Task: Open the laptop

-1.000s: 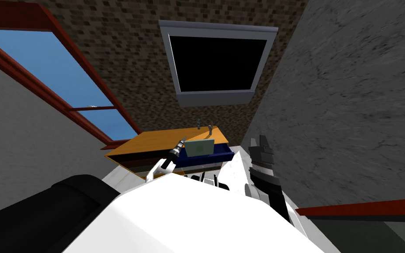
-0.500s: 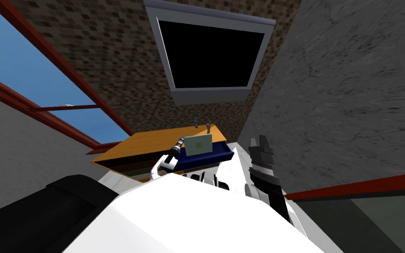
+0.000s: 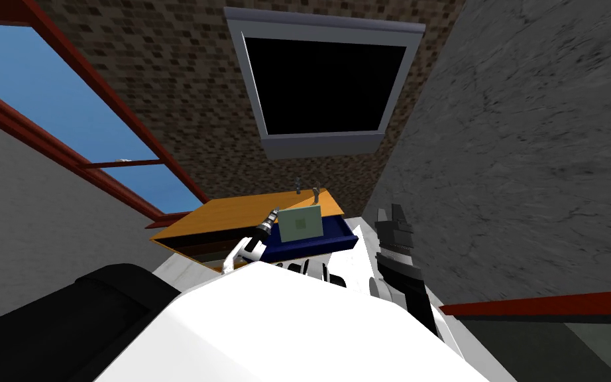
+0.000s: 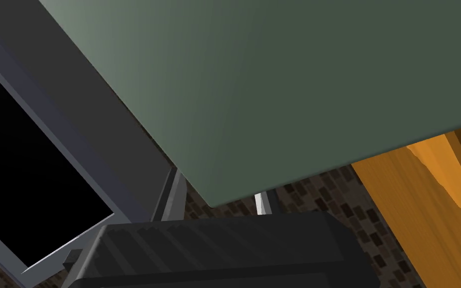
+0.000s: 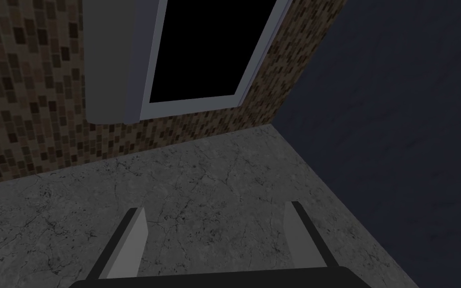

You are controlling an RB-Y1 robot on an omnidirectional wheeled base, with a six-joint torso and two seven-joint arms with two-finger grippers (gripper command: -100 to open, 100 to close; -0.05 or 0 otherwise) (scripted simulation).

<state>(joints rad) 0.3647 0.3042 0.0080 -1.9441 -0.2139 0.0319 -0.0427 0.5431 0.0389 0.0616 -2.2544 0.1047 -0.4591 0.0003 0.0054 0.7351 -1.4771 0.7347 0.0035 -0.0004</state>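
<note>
laptop [image 3: 301, 225] in orange counter's open blue drawer, lid [image 4: 274, 90] steeper than a second ago: opening works | your left pincer [image 3: 276, 213] at lid edge, can't tell its grip | right pincer [image 5: 214, 207] spread, idle

An orange wooden table [image 3: 231, 219] stands against a brown brick wall [image 3: 185, 99], which carries a grey-framed black panel [image 3: 324, 79]. A red-framed window [image 3: 46, 99] shows blue sky in 2 panes. A grey cracked wall [image 3: 529, 132] meets the brick one.
</note>
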